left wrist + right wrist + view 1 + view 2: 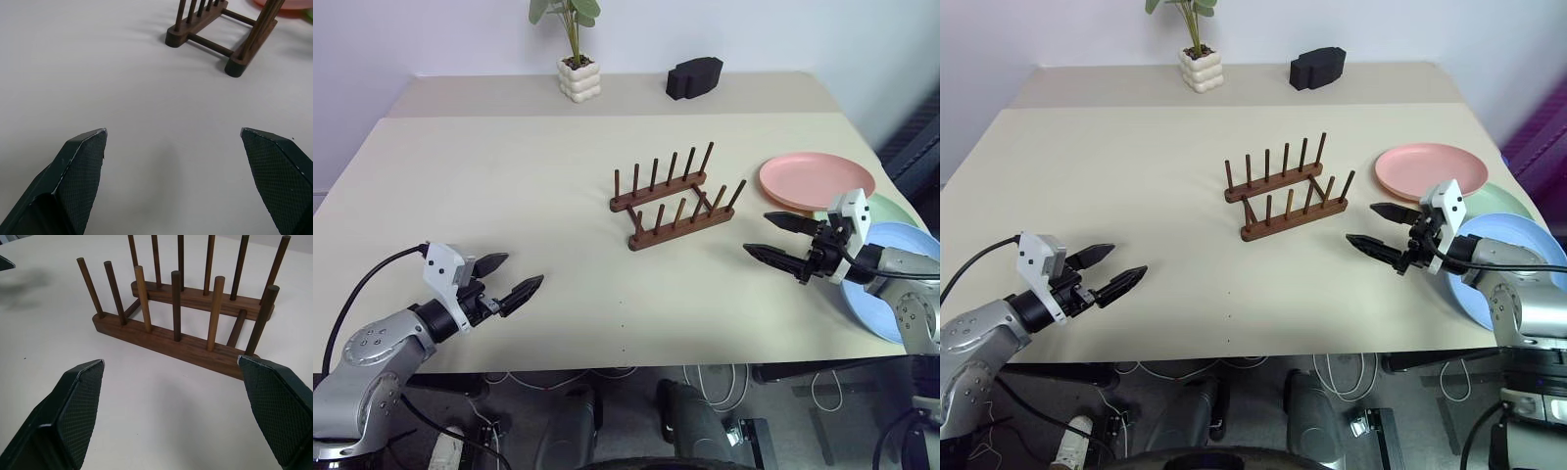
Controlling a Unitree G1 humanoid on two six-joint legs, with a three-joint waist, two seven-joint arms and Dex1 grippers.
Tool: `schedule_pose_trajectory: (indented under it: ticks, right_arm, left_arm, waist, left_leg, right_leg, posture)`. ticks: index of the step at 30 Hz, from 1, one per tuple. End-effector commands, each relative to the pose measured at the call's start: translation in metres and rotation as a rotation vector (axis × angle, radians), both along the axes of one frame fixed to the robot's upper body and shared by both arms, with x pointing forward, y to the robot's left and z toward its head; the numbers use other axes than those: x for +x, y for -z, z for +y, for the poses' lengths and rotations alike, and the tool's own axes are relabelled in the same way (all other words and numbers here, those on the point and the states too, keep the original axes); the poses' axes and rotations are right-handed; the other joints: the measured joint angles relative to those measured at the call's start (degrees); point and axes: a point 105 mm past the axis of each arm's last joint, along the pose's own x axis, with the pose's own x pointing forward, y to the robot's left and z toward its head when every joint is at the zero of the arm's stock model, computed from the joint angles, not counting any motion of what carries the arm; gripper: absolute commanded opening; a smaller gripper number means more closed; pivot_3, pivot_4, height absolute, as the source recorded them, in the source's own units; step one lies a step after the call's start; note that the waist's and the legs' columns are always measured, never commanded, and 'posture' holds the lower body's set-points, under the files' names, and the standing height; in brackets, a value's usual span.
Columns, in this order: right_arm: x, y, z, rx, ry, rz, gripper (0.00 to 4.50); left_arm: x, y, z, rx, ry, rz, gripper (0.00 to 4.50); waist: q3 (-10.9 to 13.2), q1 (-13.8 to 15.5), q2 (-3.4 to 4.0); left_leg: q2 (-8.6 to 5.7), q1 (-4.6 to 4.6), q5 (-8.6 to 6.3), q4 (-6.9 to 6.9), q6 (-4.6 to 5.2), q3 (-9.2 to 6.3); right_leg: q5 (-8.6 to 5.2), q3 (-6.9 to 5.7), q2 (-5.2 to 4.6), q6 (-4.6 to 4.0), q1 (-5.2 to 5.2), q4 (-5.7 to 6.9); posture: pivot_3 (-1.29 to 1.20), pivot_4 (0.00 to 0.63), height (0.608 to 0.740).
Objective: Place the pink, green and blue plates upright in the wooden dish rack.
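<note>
The wooden dish rack (674,199) stands empty in the middle of the table, its pegs upright. At the right edge lie the pink plate (816,179), the green plate (896,210) behind my right hand, and the blue plate (891,294) partly under that arm. My right gripper (773,237) hovers open between the rack and the plates, pointing at the rack (186,340). Low at the front left, my left gripper (512,277) is open and empty over bare table, with the rack (215,36) farther ahead.
A potted plant (578,69) and a black blocky object (693,77) stand at the back of the table (509,186). The plates overlap near the table's right edge. Cables lie on the floor below the front edge.
</note>
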Motion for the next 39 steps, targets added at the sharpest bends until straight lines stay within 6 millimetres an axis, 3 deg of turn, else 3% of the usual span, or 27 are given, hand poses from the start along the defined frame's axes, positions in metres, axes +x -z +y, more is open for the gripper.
schedule_pose_trajectory:
  ticks: [1,7,12,25,35,39]
  right_arm:
    - [0.005,-0.009,0.006,0.007,-0.018,-0.047,4.45]
    - [0.009,-0.012,0.015,0.018,-0.044,-0.057,4.45]
    - [0.0,0.004,0.022,-0.022,-0.064,-0.014,4.45]
    - [-0.013,0.007,0.03,-0.03,-0.076,-0.019,4.45]
    - [-0.046,0.031,0.067,-0.006,-0.105,0.005,4.45]
    - [-0.049,0.034,0.074,0.004,-0.087,0.001,4.45]
  left_arm:
    - [0.001,-0.014,0.001,0.014,-0.004,-0.06,4.5]
    - [0.002,-0.016,-0.006,0.002,0.006,-0.07,4.5]
    - [0.001,-0.008,-0.017,-0.017,0.028,-0.053,4.5]
    - [0.012,0.016,-0.056,0.028,0.203,0.013,4.5]
    - [0.073,0.045,-0.122,0.108,0.402,0.039,4.5]
    - [0.092,0.05,-0.133,0.153,0.443,0.029,4.5]
  waist:
    - [0.0,0.0,0.0]
    - [0.0,-0.1,0.01]
    - [0.0,0.2,-0.01]
    - [0.0,0.1,-0.01]
    - [0.0,1.3,-0.01]
    - [-0.1,1.4,-0.01]
  left_leg:
    - [0.0,0.0,0.0,0.0,0.0,0.0]
    - [0.0,0.01,0.0,-0.02,0.0,0.0]
    - [-0.02,-0.01,0.0,0.01,0.0,-0.01]
    - [-0.07,0.01,0.0,0.02,0.0,0.01]
    - [-0.18,0.0,0.01,0.09,0.0,0.0]
    - [-0.2,0.03,0.01,0.15,0.0,0.0]
  right_leg:
    - [0.0,0.0,0.0,0.0,0.0,0.0]
    - [0.0,0.0,0.02,0.0,-0.01,0.02]
    - [0.0,0.0,0.0,0.0,0.01,0.0]
    - [0.01,0.0,0.03,0.0,0.01,0.04]
    - [0.05,0.0,0.04,0.08,0.03,0.05]
    - [0.07,0.01,0.03,0.11,0.09,0.05]
  posture:
    - [0.0,0.15,0.738]
    - [0.0,0.15,0.738]
    - [0.0,0.15,0.738]
    - [0.0,0.15,0.738]
    - [0.0,0.15,0.738]
    - [0.0,0.15,0.738]
